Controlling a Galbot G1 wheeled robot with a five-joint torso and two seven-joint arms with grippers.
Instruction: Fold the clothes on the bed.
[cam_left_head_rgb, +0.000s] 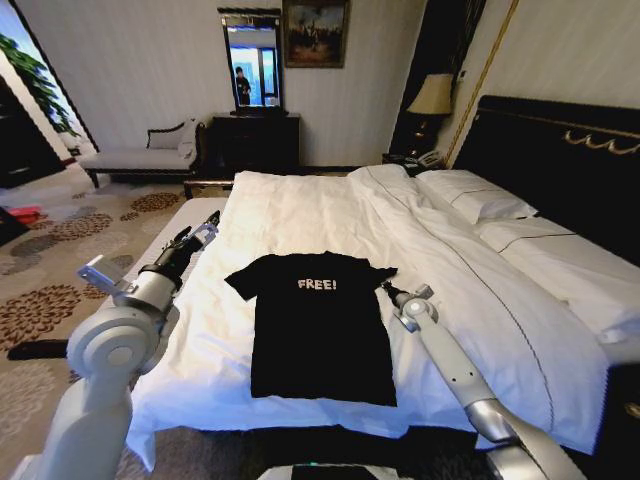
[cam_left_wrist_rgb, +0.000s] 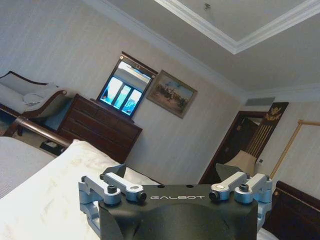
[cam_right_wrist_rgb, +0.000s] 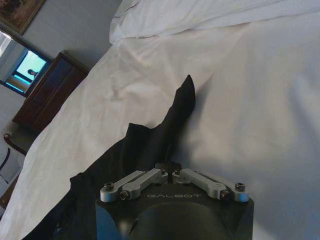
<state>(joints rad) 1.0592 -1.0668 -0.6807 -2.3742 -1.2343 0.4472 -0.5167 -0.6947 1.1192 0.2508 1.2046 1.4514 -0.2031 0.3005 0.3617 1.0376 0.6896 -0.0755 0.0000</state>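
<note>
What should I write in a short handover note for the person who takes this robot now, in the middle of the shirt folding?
Left gripper: open, above the bed's left edge, off the T-shirt.
Right gripper: shut on the T-shirt sleeve nearest it, low on the duvet.
T-shirt: spread flat on the bed, lettering up, collar toward the far end.
Done: sleeve gripped.
Left: every fold; none made yet.

White-covered bed (cam_left_head_rgb: 300, 215), black "FREE!" T-shirt (cam_left_head_rgb: 320, 330) spread flat, pillows (cam_left_head_rgb: 475, 195) seemingly by the headboard (cam_left_head_rgb: 560, 150).
</note>
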